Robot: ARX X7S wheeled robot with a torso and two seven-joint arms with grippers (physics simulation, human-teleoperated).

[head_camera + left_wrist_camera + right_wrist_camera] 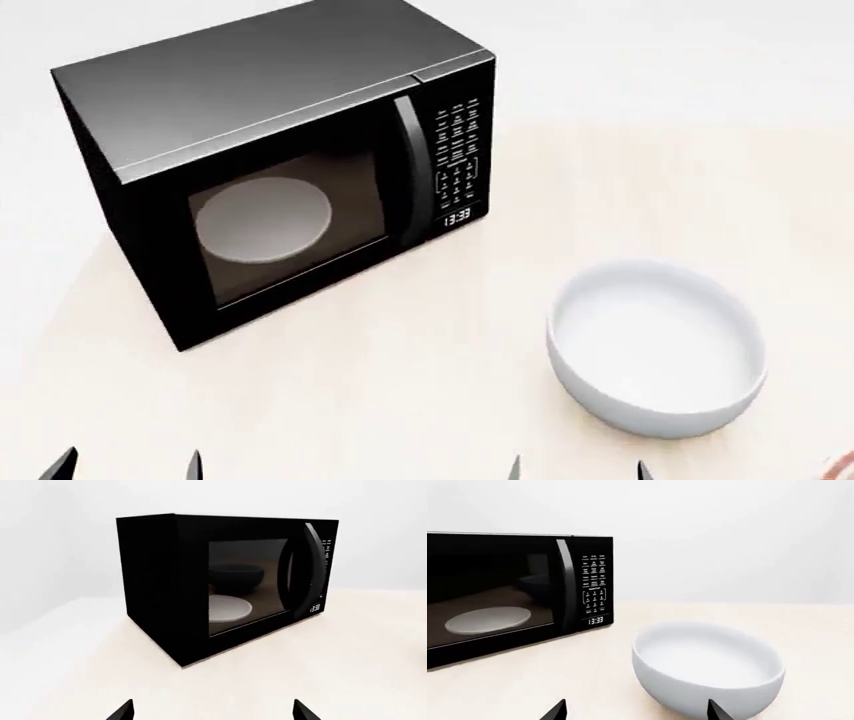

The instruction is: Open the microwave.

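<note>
beige counter (441, 400) | microwave (280, 160) closed | left gripper (127, 465), right gripper (577, 468) spread, empty

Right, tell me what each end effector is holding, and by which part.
Nothing is held. The left end effector and right end effector are both open and empty, short of the closed black box microwave and white round bowl.
</note>
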